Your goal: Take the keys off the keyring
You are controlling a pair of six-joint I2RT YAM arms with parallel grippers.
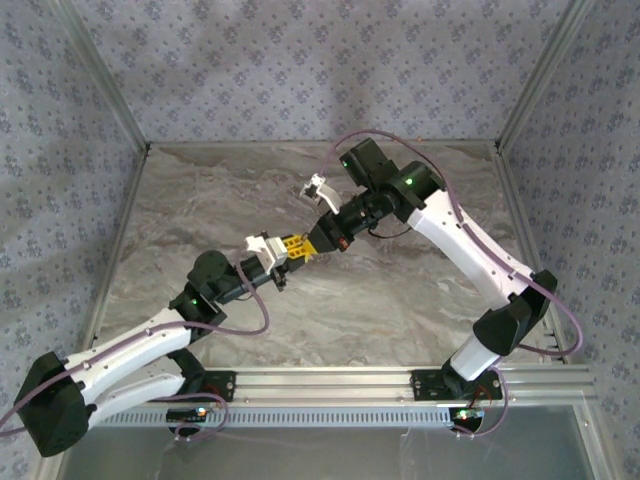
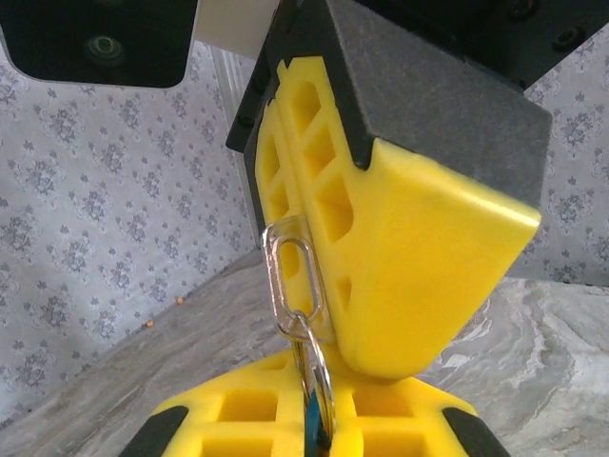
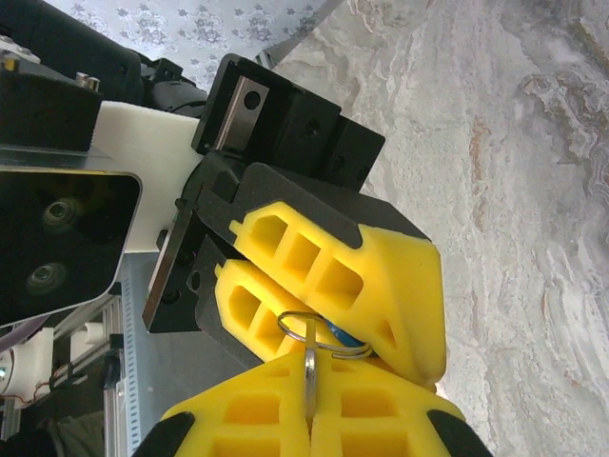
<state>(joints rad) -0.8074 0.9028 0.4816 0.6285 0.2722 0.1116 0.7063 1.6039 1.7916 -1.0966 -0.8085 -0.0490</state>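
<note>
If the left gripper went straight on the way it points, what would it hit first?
Most likely the right gripper, tip to tip right ahead of it, with the keys pinched between the two.

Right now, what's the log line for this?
left hand: shut on keys | right hand: shut on keys | keys: held between both hands

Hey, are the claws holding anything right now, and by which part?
Yes, the keys, between both. The left claw is shut on the blue piece end; the right claw pinches the silvery link at the other end.
</note>
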